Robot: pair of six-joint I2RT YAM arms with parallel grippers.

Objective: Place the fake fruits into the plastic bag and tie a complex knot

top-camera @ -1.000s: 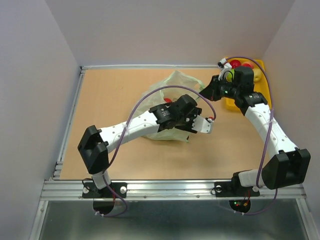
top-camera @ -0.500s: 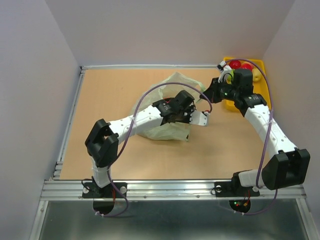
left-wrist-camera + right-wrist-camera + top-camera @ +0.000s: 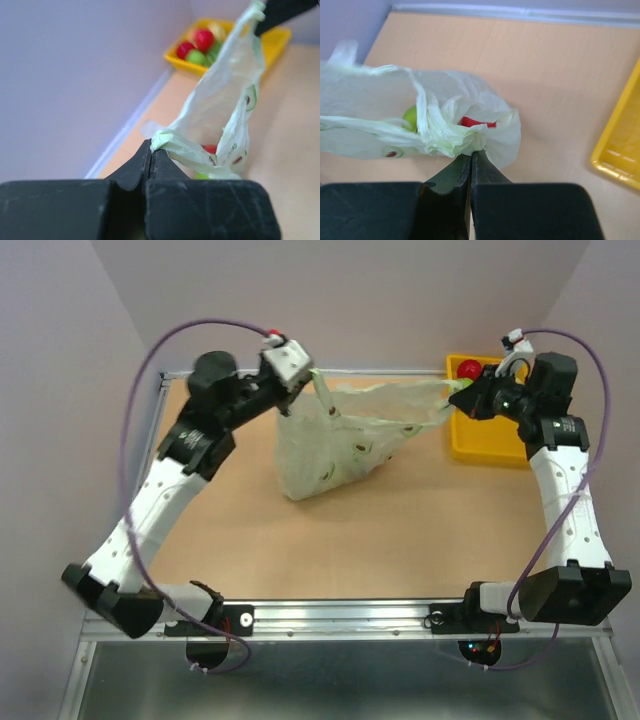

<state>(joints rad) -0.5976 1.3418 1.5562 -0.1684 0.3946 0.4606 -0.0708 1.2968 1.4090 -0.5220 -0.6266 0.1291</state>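
From above, your left gripper [image 3: 308, 378] and right gripper [image 3: 458, 397] each pinch a handle of the plastic bag [image 3: 340, 445], stretched between them; left wrist: fake fruits [image 3: 200, 42] wait in the yellow tray [image 3: 280, 37]; right wrist: a red and a green fruit [image 3: 472, 121] bagged, so finish loading before knotting.

You are working in a robotics lab cell. Your left arm [image 3: 160, 500] and right arm [image 3: 565, 490] are bolted to an aluminium rail [image 3: 340, 615] at the edge of a wooden table [image 3: 400, 540], and plain pale walls [image 3: 340, 300] box it in on three sides.
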